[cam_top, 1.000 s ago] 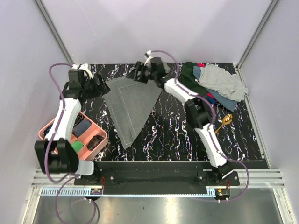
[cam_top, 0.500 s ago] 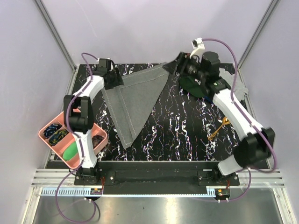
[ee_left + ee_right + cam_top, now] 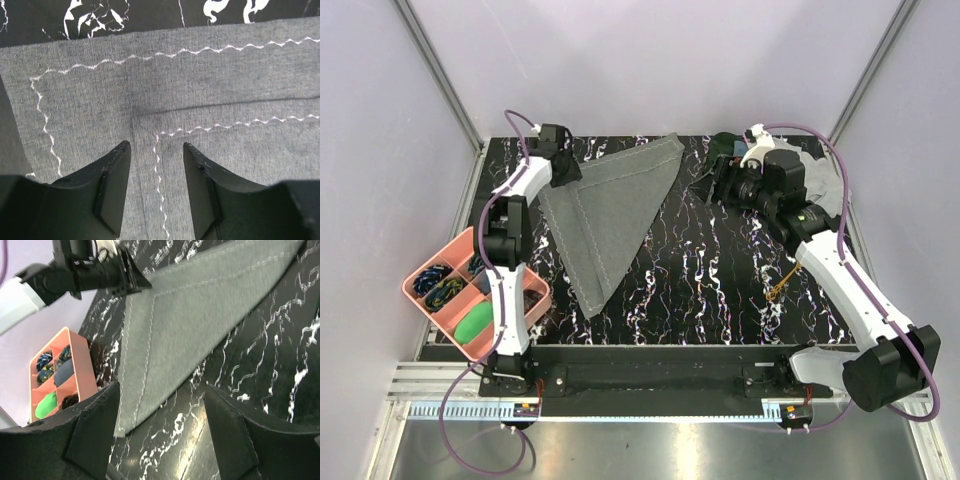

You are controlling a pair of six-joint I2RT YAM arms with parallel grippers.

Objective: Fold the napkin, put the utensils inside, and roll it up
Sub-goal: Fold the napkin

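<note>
Lying folded into triangle, napkin (image 3: 610, 215) is spread left of centre on table (image 3: 710, 300), tip pointed toward near edge. Left gripper (image 3: 567, 168) is set at far-left corner, jaws parted, nothing held. Right gripper (image 3: 717, 186) is held high above table, jaws released, empty. Gold utensils (image 3: 781, 286) lie well apart, on right. Fold judged done. Far-left corner should be gripped next, and utensils later fetched and laid along long right edge, with layers kept aligned and undragged.
</note>
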